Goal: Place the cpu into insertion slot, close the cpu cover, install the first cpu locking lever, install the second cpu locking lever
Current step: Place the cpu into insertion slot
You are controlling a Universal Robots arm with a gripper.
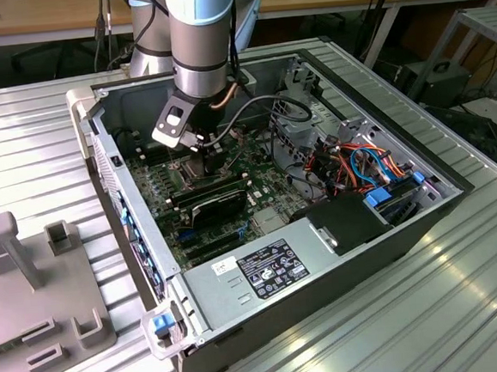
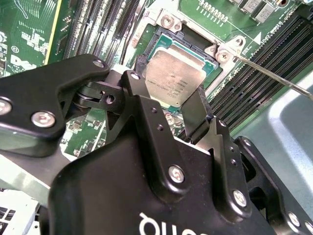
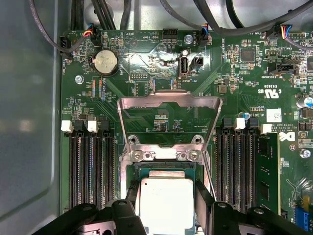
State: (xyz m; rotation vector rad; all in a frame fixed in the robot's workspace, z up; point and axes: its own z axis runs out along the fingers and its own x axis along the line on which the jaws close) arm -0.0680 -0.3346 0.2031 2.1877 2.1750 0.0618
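The cpu (image 3: 164,203), a flat square chip with a silvery top, sits between my gripper's (image 3: 166,196) two black fingers (image 3: 203,200), directly over the insertion slot (image 3: 164,168). In the second wrist view the fingers (image 2: 142,98) press both side edges of the cpu (image 2: 173,78), and the insertion slot's dark frame (image 2: 168,36) shows just beyond it. The cpu cover (image 3: 168,98) stands swung open away from the slot, its window showing green board. A thin locking lever (image 2: 274,78) juts free from a corner screw. In the exterior view my gripper (image 1: 196,151) reaches down inside the open computer case (image 1: 407,225).
Rows of long black memory slots (image 3: 90,166) flank the socket on both sides. Cables (image 1: 367,164) and a drive bay fill the case toward the exterior view's right; a labelled power supply (image 1: 264,271) lies at the front. A grey fixture (image 1: 32,281) stands on the ribbed table.
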